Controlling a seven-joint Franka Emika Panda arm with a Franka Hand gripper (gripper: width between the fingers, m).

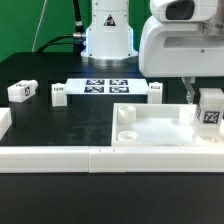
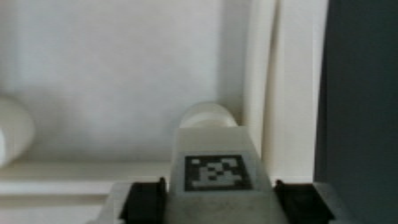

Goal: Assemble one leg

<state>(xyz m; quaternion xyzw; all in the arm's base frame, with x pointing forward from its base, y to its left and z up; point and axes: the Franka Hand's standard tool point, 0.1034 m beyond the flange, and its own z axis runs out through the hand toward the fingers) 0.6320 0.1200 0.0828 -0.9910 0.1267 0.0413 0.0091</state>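
1. One leg sits clamped in the jaws of the Panda arm at the ext. view's right. We see its b/w tag facing the camera.
2. Jaws: drawn in narrow on the leg. In the wrist view a dark finger presses each side, w/ the tag between them.
3. In the ext. view the leg hangs at the right-hand edge of the white tray. We cannot tell whether it touches the tray or sits just above it.
4. In the wrist view the leg's rounded far end lies close to the tray's raised wall. The dark surface shows beyond that wall.
5. On the ext. view's left, well apart from the tray, we count two small tagged white pieces lying on the surface: a far-left piece and a second piece.
6. A third piece lies just beside the marker board, on that board's right in the ext. view.
7. The marker board lies flat between the robot base and the tray.
8. A long white rail runs across the foreground, near the tray's front edge.
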